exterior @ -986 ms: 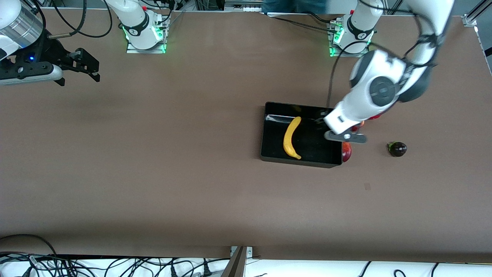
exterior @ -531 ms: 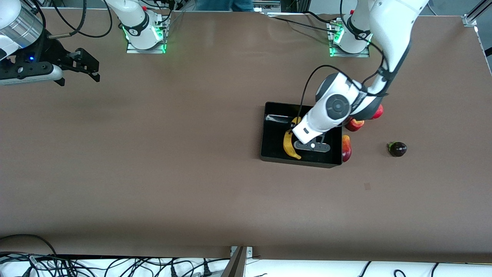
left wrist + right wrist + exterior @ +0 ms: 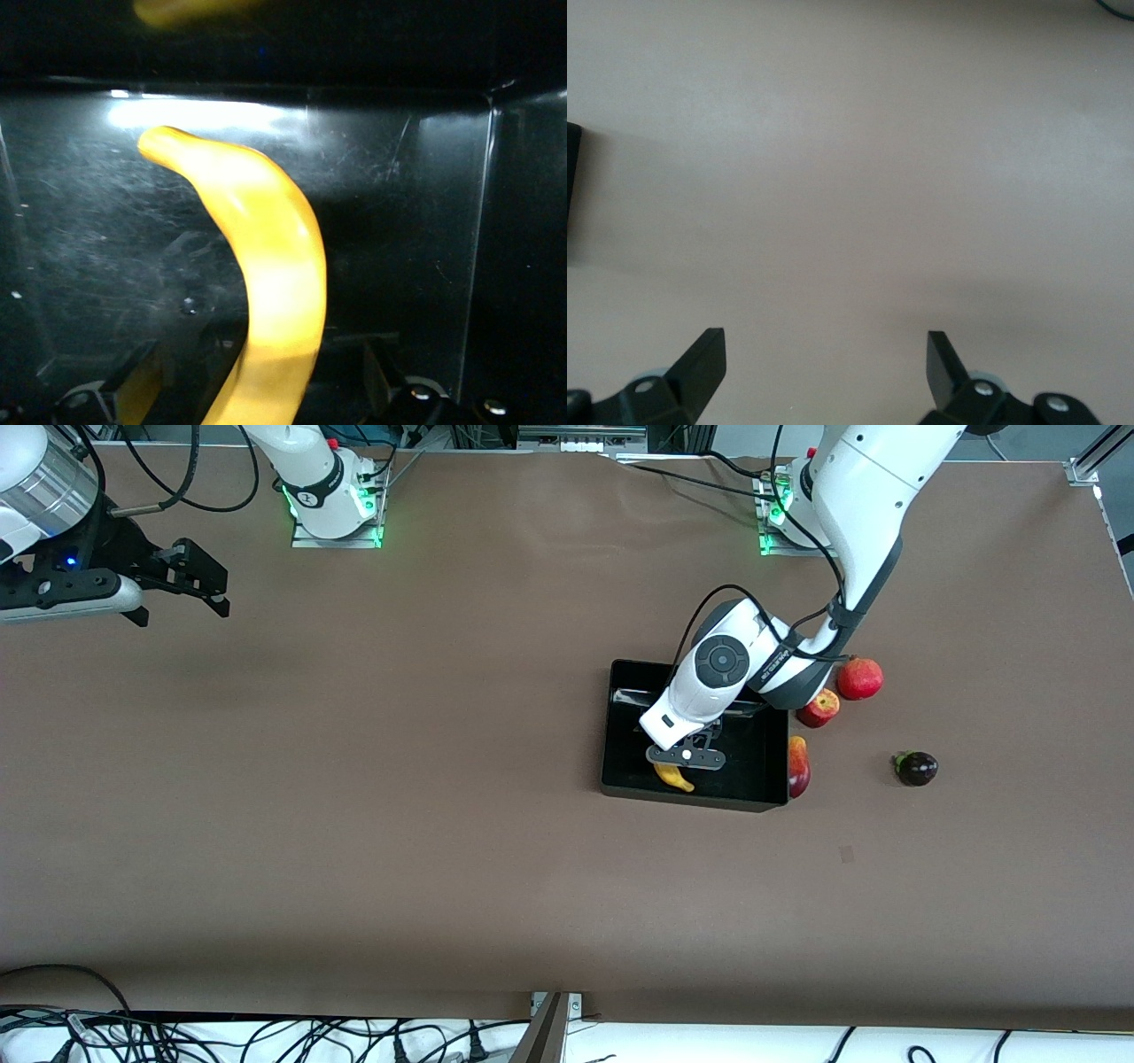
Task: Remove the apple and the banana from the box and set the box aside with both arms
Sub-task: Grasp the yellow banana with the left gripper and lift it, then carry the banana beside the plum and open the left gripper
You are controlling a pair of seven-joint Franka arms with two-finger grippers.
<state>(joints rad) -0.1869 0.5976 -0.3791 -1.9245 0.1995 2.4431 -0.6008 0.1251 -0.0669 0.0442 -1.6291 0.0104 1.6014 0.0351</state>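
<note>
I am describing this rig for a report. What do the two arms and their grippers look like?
Both arms are white with grey joints and black cables along them. The left arm has a round grey cap with a ring marking. The right gripper is black with a small blue light. The left gripper's fingers are black. Bases glow green.

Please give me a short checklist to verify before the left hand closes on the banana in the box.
1. Left hand open: ok.
2. Banana between its fingers: ok, seen in the left wrist view.
3. Banana lying in the box: ok.
4. Apple already out, on the table beside the box: ok.
5. Right hand open, waiting over the right arm's end of the table: ok.
6. Fingers low enough to grip: cannot tell.
</note>
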